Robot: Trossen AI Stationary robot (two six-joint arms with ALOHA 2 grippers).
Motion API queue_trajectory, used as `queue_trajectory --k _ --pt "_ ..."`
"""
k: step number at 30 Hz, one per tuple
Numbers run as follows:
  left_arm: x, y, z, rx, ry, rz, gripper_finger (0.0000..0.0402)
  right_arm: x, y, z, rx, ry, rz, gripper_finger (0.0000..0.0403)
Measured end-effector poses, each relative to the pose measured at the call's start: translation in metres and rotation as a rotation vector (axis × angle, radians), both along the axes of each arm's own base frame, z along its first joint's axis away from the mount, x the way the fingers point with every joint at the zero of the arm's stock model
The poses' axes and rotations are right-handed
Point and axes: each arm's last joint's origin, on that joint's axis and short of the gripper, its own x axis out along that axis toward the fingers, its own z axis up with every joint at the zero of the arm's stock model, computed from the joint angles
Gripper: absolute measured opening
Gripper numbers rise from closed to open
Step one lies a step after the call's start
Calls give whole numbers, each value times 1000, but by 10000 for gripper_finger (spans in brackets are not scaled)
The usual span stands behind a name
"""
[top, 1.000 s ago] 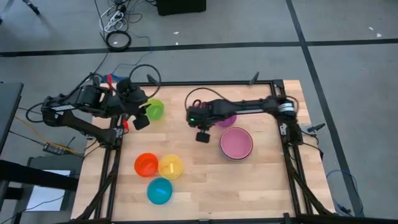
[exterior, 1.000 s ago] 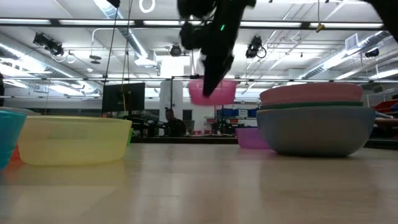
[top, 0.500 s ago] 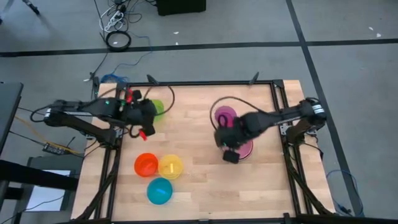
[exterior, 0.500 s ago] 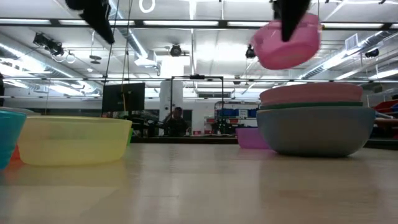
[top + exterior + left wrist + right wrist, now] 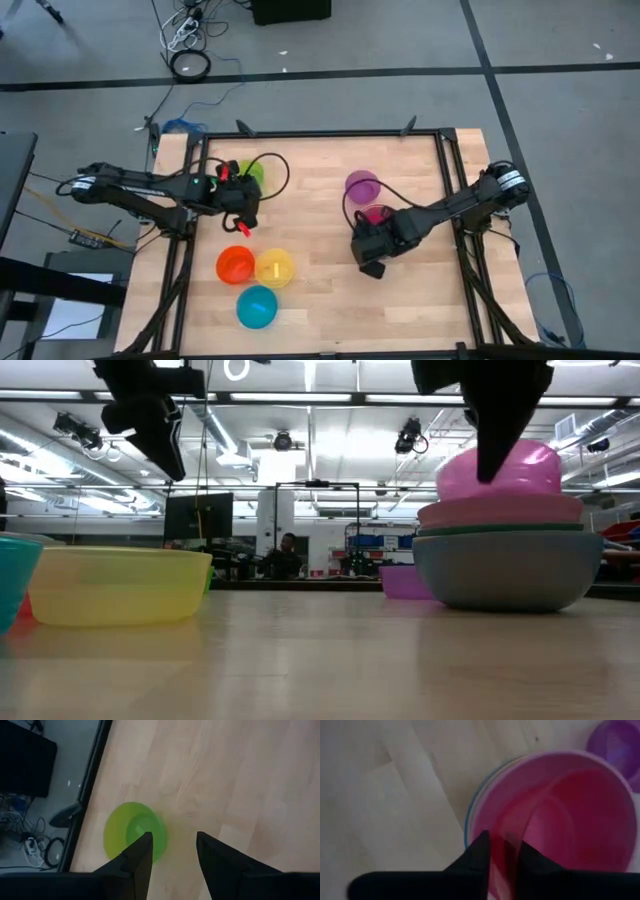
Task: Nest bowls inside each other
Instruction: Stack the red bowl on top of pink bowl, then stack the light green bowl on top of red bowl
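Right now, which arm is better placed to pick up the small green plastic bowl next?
Left. The left end effector hangs open right above the small green plastic bowl, while the right end effector is across the table at the magenta plastic bowl in the stack.

Even overhead light, blurry wrist views.

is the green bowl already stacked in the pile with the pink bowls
No, the green bowl sits alone on the table near the left gripper, far from the stack where the right gripper is.
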Motion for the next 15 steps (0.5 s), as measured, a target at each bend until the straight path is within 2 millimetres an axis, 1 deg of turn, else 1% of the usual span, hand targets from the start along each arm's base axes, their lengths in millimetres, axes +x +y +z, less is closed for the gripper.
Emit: queue_trajectory --k 5,9,12,15 --pt "3 0 1 -7 -26 -10 160 1 -4 -4 3 4 -30 120" --pt "4 -1 2 -2 -35 -26 160 2 -4 -1 -7 -10 -32 162" --pt "5 -1 2 2 -35 -34 160 0 -6 3 -44 -34 -37 182" --pt "5 2 2 10 -22 -43 160 -8 -10 17 -110 -105 -53 190"
